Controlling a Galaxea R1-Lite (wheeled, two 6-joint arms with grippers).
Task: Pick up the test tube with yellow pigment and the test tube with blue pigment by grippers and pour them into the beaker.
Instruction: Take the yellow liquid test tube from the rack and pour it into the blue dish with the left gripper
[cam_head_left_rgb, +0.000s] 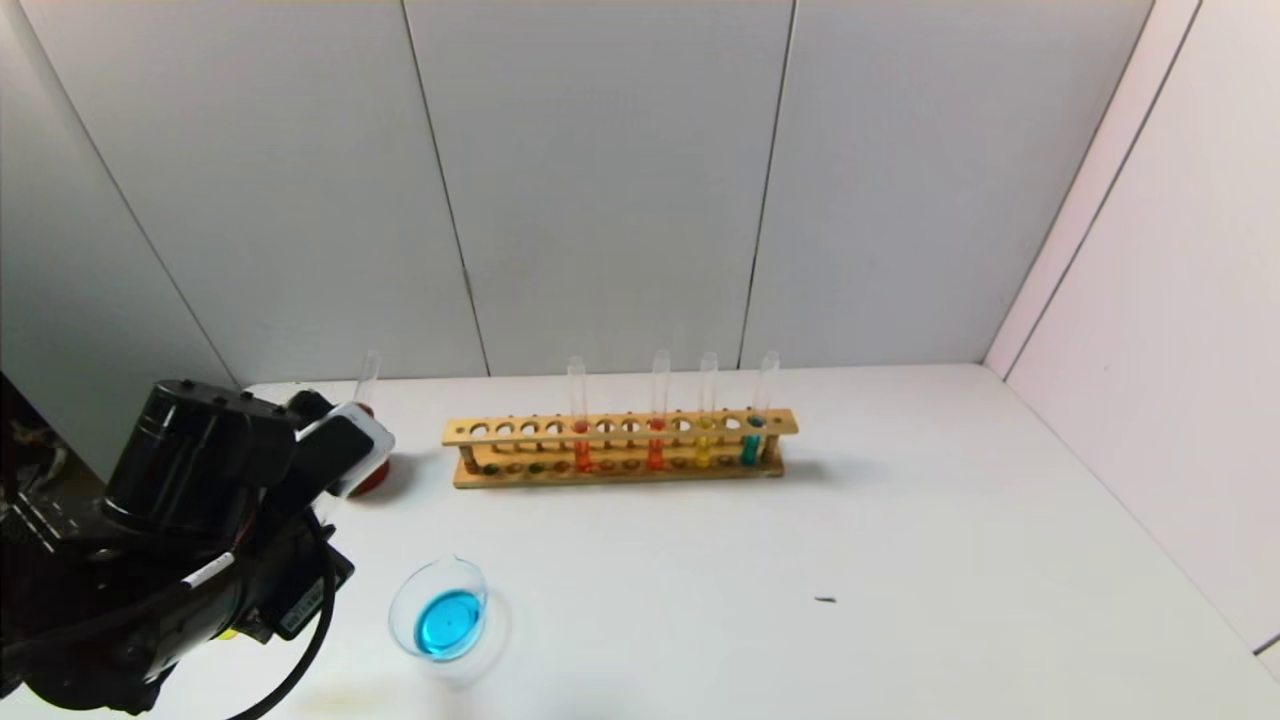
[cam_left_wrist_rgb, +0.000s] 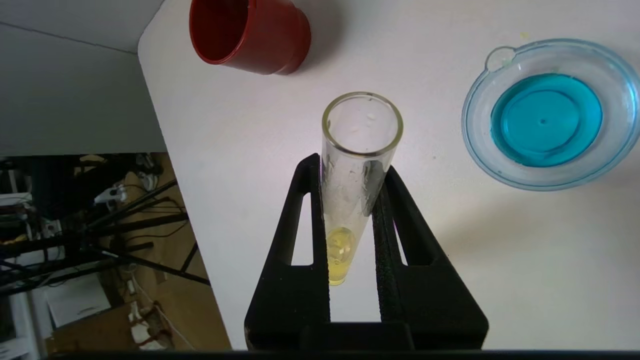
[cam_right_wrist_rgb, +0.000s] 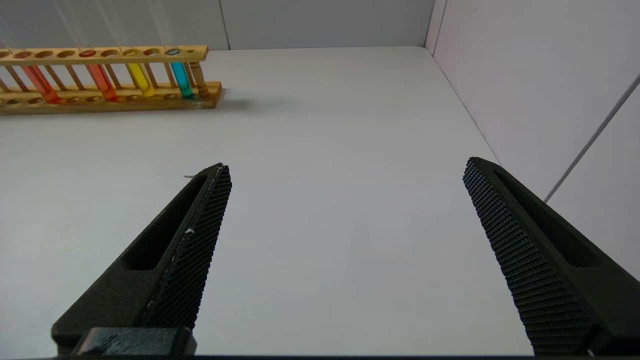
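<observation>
Black fingers (cam_left_wrist_rgb: 385, 220) of the left gripper (cam_left_wrist_rgb: 350, 210) pinch the test tube with yellow pigment (cam_left_wrist_rgb: 356, 165) at mid-length, near the beaker (cam_left_wrist_rgb: 550, 112) holding blue liquid; thin, slick glass likely wants a gentle, steady squeeze. Away from the beaker, the right gripper (cam_right_wrist_rgb: 345, 255) hangs spread wide, empty

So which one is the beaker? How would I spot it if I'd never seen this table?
Start at the long wooden rack of test tubes in the middle of the white table. Come toward the robot and to its left, just beside the left gripper. The beaker is the low, wide clear glass dish holding blue liquid, unlike the opaque dark red cup farther back.
</observation>
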